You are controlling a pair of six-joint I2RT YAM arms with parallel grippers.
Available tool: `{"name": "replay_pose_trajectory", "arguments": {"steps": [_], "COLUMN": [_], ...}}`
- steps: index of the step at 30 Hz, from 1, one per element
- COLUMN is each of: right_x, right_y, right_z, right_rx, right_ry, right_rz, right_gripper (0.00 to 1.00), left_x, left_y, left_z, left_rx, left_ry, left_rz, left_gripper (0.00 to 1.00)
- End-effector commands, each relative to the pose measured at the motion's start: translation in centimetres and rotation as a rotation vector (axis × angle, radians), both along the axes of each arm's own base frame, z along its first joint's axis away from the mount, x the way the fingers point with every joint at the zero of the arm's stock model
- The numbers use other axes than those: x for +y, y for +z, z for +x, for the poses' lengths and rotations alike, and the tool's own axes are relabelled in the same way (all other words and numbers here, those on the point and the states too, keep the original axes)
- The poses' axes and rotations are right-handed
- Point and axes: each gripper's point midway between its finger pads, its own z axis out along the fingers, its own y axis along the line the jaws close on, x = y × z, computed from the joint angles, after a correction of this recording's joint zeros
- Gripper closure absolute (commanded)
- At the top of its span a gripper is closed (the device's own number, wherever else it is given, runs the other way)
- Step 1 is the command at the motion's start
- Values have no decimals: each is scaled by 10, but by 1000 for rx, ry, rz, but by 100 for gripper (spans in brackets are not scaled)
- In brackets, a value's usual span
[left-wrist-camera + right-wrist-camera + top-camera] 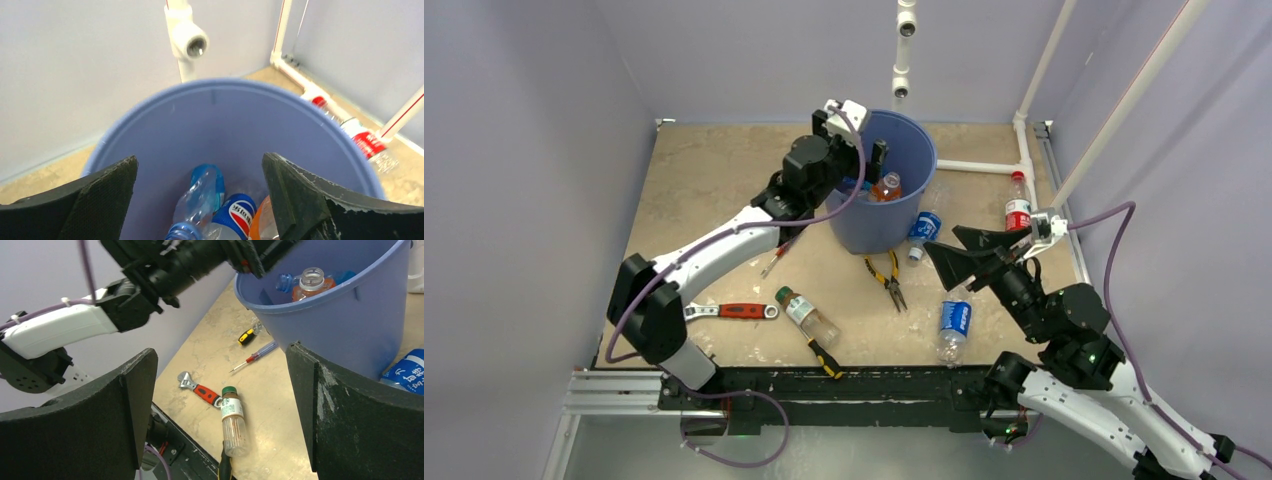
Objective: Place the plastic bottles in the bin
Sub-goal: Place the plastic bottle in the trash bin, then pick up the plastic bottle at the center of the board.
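Observation:
The blue bin (894,215) stands at the back middle of the table. My left gripper (865,152) hangs over its near-left rim, open and holding nothing. Straight below it, inside the bin (220,107), lie a clear blue-tinted bottle (202,192), a blue-labelled bottle (239,214) and an orange bottle (259,222). On the table lie a green-capped bottle (806,316), two blue-labelled bottles (953,326) (923,232) and a red-labelled bottle (1018,206). My right gripper (969,250) is open right of the bin, with the green-capped bottle (233,419) well beyond its fingers.
Tools are scattered on the table: a red-handled wrench (734,311), pliers (886,282), a yellow-and-black screwdriver (826,357) and a thin red screwdriver (774,262). White pipes (1022,150) run along the back right. Walls close in the table on three sides.

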Motion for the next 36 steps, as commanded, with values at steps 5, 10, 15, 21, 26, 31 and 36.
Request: {"name": "replay_pose_trajectory", "arguments": {"steps": [5, 10, 15, 21, 26, 31, 36], "right_x": [-9, -22, -44, -100, -110, -108, -102], "right_y": [5, -7, -58, -111, -113, -138, -147], "right_z": [2, 5, 24, 41, 43, 53, 79], "right_rx": [2, 46, 238, 418, 434, 506, 528], "right_ry": [-41, -101, -285, -677, -762, -867, -875], "right_rz": [0, -1, 9, -9, 27, -82, -107], "right_gripper": [1, 1, 2, 5, 9, 7, 7], "left_x": [54, 116, 186, 201, 196, 190, 186], "left_y": [136, 115, 66, -6, -20, -25, -21], "left_z": [-49, -80, -115, -129, -130, -132, -135], "left_rx": [-183, -129, -34, 79, 134, 149, 154], "left_ry": [51, 218, 438, 481, 468, 437, 410], "left_rz": [-212, -205, -293, -232, -208, -226, -237], "left_gripper": [1, 1, 1, 2, 3, 3, 3]}}
